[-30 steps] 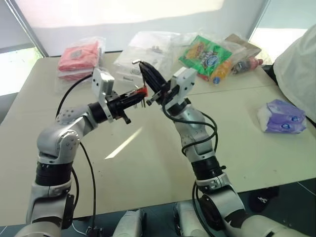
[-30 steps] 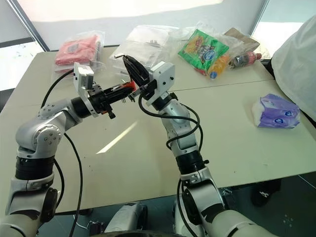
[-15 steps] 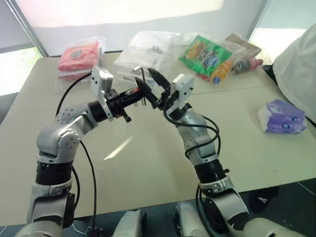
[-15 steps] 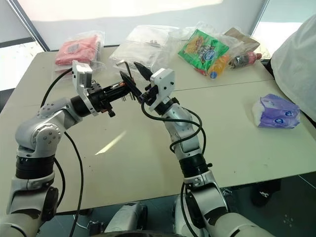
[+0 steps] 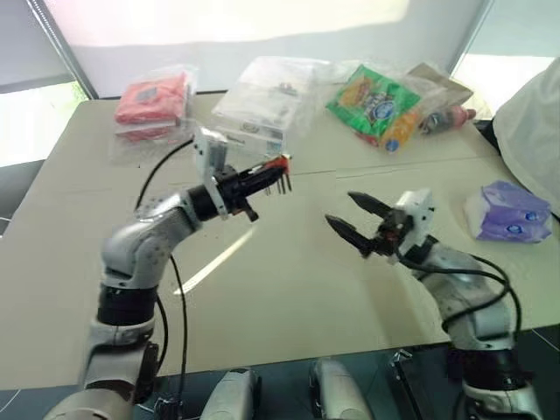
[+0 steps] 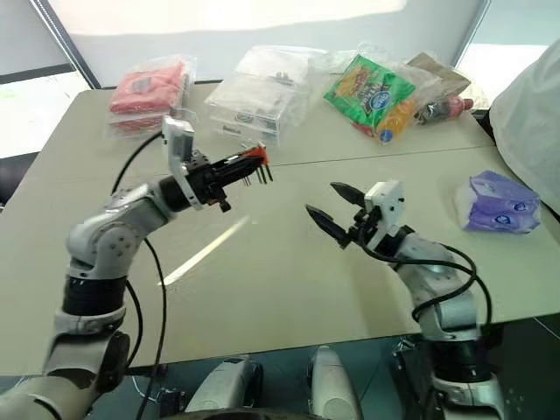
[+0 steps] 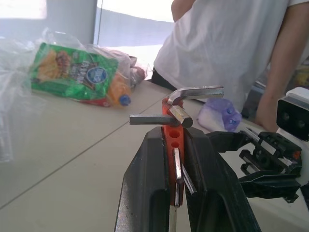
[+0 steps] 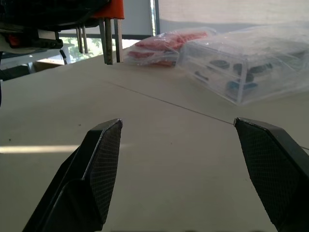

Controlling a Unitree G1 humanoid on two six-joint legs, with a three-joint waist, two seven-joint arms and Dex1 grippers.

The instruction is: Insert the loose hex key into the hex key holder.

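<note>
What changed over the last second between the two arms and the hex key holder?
The right end effector, which was shut up against the hex key holder, opened, let go and dropped away to the robot's right, now empty above the table. The left end effector stays shut on the holder, held raised. The purple tissue packet and the bags have not moved.

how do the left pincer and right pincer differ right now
The left pincer is shut on the red-orange hex key holder; the right pincer is open with nothing between its fingers. The left pincer is held higher above the table, the right lower and nearer the table's front edge. Both have two black fingers.
</note>
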